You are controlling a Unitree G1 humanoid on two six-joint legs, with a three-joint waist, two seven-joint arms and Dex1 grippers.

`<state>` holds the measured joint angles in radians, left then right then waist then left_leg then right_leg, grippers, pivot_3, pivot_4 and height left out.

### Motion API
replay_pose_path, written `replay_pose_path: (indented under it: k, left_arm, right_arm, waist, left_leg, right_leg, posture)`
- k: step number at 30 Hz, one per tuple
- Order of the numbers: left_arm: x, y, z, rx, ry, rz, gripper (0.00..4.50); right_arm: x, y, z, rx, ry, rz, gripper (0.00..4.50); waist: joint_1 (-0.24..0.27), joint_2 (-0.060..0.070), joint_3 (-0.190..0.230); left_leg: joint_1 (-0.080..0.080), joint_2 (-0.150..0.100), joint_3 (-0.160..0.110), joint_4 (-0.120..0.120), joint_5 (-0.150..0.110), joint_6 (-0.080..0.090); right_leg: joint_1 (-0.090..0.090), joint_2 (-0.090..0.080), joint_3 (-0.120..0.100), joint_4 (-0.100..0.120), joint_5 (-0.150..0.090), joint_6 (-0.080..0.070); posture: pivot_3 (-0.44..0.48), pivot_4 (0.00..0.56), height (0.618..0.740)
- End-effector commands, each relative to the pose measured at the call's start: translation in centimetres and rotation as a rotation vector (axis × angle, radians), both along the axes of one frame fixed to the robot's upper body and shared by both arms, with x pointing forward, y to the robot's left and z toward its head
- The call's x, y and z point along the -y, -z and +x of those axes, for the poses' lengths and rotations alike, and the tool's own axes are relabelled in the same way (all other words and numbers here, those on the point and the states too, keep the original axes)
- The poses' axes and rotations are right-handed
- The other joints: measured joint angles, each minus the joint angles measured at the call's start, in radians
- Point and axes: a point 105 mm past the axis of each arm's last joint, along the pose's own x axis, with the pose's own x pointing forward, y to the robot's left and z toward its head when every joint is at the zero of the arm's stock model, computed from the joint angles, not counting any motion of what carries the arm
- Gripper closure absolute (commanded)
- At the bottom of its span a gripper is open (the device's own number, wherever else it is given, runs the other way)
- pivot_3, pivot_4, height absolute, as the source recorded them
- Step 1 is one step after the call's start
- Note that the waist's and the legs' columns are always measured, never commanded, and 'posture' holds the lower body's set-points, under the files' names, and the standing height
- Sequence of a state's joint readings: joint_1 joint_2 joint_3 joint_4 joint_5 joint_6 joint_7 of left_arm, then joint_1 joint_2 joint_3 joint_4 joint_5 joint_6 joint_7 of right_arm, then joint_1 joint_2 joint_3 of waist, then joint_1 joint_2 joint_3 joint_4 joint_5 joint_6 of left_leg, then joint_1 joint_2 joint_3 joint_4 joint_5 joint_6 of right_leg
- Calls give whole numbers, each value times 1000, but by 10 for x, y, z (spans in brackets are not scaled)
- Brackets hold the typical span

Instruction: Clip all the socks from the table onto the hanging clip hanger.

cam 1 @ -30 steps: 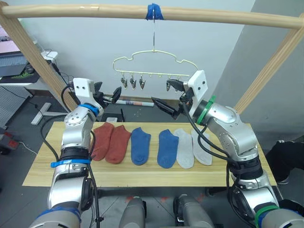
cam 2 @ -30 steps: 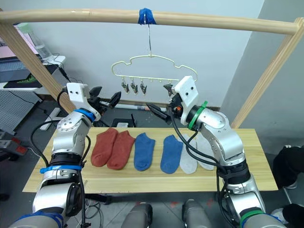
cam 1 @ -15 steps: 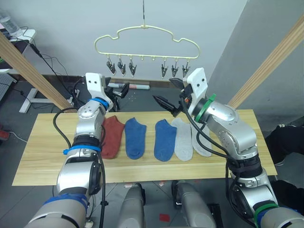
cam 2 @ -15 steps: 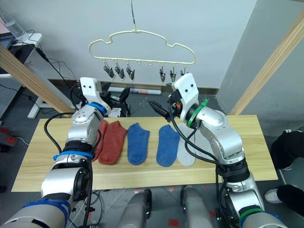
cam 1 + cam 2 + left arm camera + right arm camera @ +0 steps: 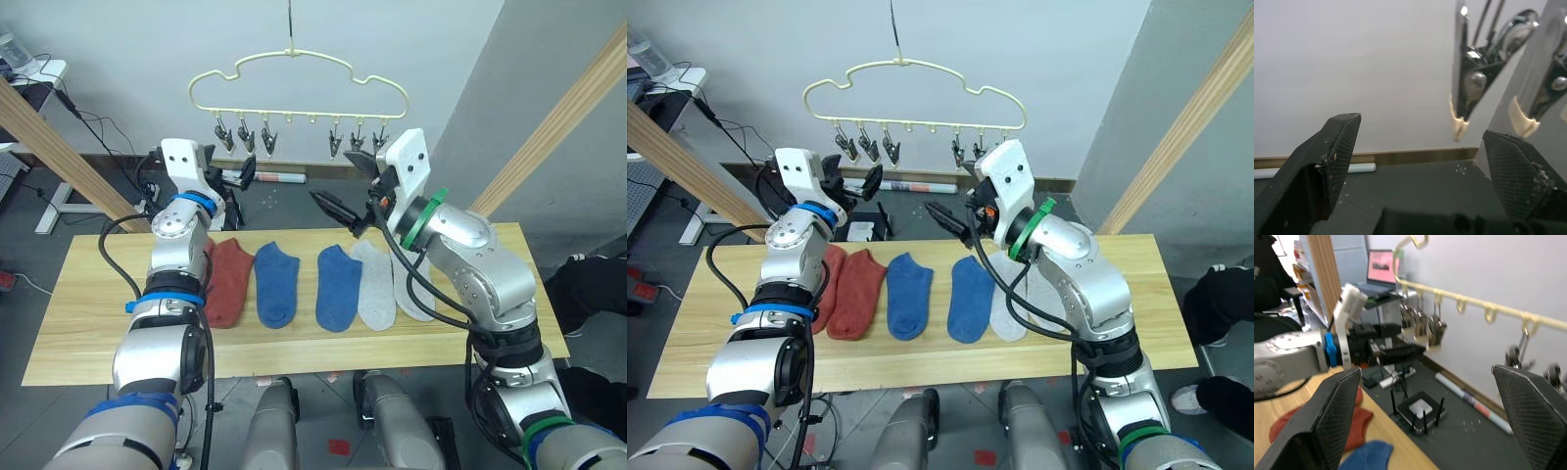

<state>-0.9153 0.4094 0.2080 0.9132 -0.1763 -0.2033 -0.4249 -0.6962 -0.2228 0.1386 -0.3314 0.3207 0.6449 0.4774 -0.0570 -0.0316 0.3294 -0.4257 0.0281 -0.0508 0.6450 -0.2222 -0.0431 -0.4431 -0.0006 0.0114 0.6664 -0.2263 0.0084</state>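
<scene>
Left eye view: the left gripper (image 5: 233,172) is held spread wide and empty, raised just beneath the left-hand metal clips (image 5: 243,135) of the thin pale-yellow cloud-shaped wire clip hanger (image 5: 299,83). In the left wrist view two clip tips are seen close above the gap between the black fingers (image 5: 1332,156), not touched. The right gripper (image 5: 351,188) is likewise released wide, nothing grasped, level with the right-hand clips (image 5: 355,143) and just beside them. Below and between both grippers, the long pale wood-grain table (image 5: 88,323) carries the soft ankle socks in a row: rust-red (image 5: 229,281), two blue (image 5: 275,286), light grey (image 5: 375,285). Bare tabletop is left at both ends and along the front edge. A slanted round wooden pole (image 5: 558,127) stands well outside the right arm.
</scene>
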Motion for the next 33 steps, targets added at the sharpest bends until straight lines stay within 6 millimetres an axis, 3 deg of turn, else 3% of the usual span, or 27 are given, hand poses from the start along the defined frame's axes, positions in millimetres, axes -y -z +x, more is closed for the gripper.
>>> replay_pose_path:
  k: [1,16,30,33]
  left_arm:
    - [-4,-22,-2,71,-7,3,46]
    - [1,-54,-8,160,-7,-8,46]
    - [1,-57,-14,167,2,-38,46]
    - [4,-58,-15,178,20,-35,591]
  right_arm:
    - [0,-16,-8,55,-17,29,0]
    - [-1,-25,-11,88,-31,43,0]
    - [-2,-28,-12,103,-36,45,0]
    - [-1,-28,-11,92,-33,55,0]
  waist:
    - [1,0,0]
    - [0,0,0]
    - [1,0,0]
    - [1,0,0]
  left_leg:
    - [0,0,0,0,0,0]
    - [0,0,0,0,0,0]
    - [0,0,0,0,0,0]
    - [-1,0,0,0,0,0]
  right_leg:
    - [0,0,0,0,0,0]
    - [0,0,0,-1,0,0]
    - [0,0,0,-1,0,0]
    - [0,0,0,-1,0,0]
  posture:
    - [-83,369,740]
    - [-75,362,740]
    - [-67,352,740]
    - [-66,349,740]
